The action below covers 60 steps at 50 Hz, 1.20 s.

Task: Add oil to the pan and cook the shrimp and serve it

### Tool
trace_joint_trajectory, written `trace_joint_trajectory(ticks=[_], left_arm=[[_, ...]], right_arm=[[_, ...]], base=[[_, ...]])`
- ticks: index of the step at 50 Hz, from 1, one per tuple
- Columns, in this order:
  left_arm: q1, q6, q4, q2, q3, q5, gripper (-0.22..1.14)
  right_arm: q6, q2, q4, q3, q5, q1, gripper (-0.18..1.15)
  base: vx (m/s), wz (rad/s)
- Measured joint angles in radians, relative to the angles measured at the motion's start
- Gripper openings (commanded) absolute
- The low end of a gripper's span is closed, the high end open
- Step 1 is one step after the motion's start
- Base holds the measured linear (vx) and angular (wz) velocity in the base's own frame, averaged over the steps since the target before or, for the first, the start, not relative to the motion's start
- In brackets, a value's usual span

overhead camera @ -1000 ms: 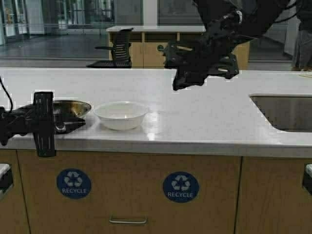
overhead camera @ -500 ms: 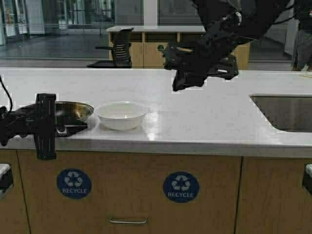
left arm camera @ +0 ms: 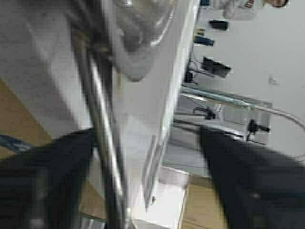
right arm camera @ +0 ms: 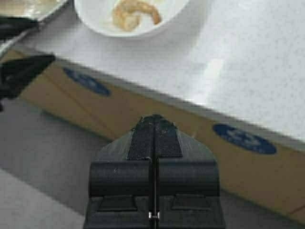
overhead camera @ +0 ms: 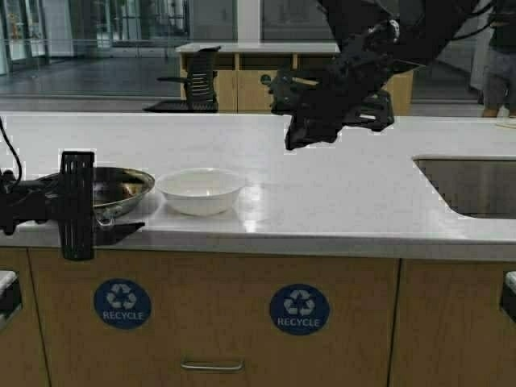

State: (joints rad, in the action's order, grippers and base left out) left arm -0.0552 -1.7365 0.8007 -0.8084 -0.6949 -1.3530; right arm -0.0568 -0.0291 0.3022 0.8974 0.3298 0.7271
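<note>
The steel pan (overhead camera: pixel 125 187) sits level at the counter's left end, beside the small white bowl (overhead camera: pixel 200 191). My left gripper (overhead camera: pixel 117 212) is at the pan's handle with its jaws wide apart. In the left wrist view the handle (left arm camera: pixel 102 143) runs between the dark fingers (left arm camera: pixel 47 176), close to one of them, and the gripper (left arm camera: pixel 147 138) is open. A pale curled shrimp (right arm camera: pixel 136 12) lies in the white bowl (right arm camera: pixel 95 21). My right gripper (overhead camera: pixel 297 139) hangs high above the counter and is shut (right arm camera: pixel 154 123). The oil jug is out of view.
A sink (overhead camera: pixel 472 187) is cut into the counter at the right. The counter's front edge (overhead camera: pixel 258 242) runs just below the pan and bowl. A person's legs (overhead camera: pixel 496 93) show at the far right, behind the counter.
The pan has barely moved. The left gripper's lower finger has dropped away from the handle. The right arm has not moved.
</note>
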Motion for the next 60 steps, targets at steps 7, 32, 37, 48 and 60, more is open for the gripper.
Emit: trace_joint_trajectory(ticks=[7,32,37,48,60], left_arm=[[0.0,0.017,0.0,0.009,-0.002,0.0,1.03],[-0.051,0.138,0.002,0.078,-0.147,0.002,1.03],[-0.06,0.17,0.005,0.114,-0.193,0.002,1.03],[-0.06,0.216,0.02,0.156,-0.279,0.002,1.03],[-0.06,0.321,0.037,0.169,-0.36,0.083,1.03]], right_arm=[[0.0,0.0,0.002,0.0,0.0,0.0,0.06],[0.0,0.0,0.002,0.0,0.002,0.0,0.06],[0.0,0.0,0.002,-0.002,0.006,0.0,0.06],[0.0,0.0,0.002,-0.002,0.008,-0.002,0.06],[0.0,-0.002,0.002,-0.002,0.011,0.0,0.06]], base=[[0.0,0.0],[0.0,0.0],[0.0,0.0],[0.0,0.0],[0.0,0.0]])
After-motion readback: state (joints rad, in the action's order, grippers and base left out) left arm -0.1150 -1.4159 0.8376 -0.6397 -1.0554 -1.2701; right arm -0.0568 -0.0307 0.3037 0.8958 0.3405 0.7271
